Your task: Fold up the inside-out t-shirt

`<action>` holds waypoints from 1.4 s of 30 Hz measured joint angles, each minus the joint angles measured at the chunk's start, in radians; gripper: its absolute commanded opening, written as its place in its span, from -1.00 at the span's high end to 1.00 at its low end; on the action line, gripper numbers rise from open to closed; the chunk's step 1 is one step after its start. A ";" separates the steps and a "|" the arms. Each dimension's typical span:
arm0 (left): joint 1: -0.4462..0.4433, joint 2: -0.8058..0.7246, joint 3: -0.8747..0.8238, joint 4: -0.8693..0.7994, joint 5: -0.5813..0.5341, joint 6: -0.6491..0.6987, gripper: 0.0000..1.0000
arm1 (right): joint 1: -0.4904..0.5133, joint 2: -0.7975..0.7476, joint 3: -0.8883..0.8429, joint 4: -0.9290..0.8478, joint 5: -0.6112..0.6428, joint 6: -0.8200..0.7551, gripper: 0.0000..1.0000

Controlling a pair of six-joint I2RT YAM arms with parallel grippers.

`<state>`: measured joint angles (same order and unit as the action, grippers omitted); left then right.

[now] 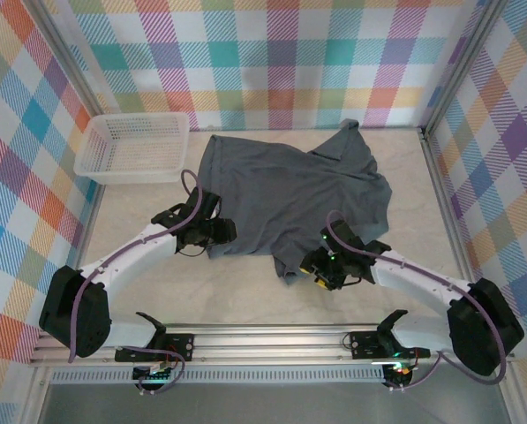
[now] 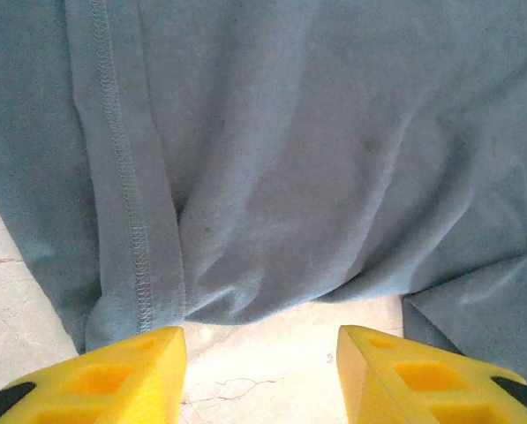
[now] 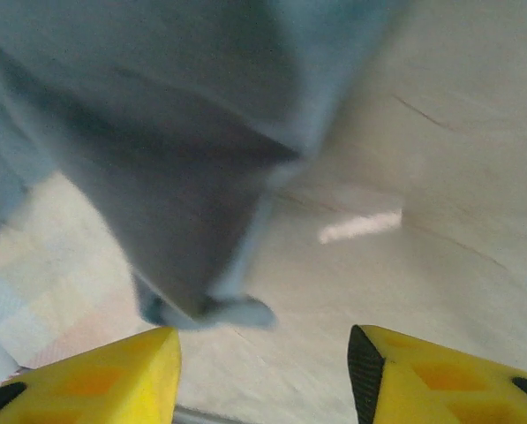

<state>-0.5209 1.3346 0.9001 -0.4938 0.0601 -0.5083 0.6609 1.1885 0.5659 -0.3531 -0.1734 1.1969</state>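
Tabletop (image 1: pixel 245 291) is bearing the rumpled inside-out t-shirt (image 1: pixel 289 199). Left gripper (image 2: pixel 259 343) and right gripper (image 3: pixel 263 343) are hovering, jaws spread, empty. Flattening seems underway; next, pinching the near hem (image 2: pixel 131 221).

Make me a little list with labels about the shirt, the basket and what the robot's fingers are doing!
shirt: dark grey t-shirt, lying rumpled on the table, seams showing
basket: white basket, at the far left, next to the shirt's corner
left arm: yellow left fingers open, at the shirt's near-left edge, holding nothing
right arm: yellow right fingers open, by the shirt's near edge, holding nothing
folded yet: no
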 measured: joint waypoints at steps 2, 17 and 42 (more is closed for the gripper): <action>0.000 0.000 0.000 0.000 0.002 0.000 0.03 | 0.001 -0.005 -0.063 0.113 0.031 0.000 -0.03; 0.000 0.045 -0.001 0.001 0.003 0.000 0.03 | 0.007 -0.063 -0.226 0.487 0.056 -0.012 0.29; 0.000 0.013 -0.012 -0.025 0.006 0.000 0.03 | -0.056 -0.037 -0.330 0.687 -0.064 -0.050 -0.36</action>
<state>-0.5213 1.3476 0.8879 -0.5186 0.0658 -0.5083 0.6044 1.1519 0.2359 0.3340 -0.2379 1.1469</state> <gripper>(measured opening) 0.486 0.681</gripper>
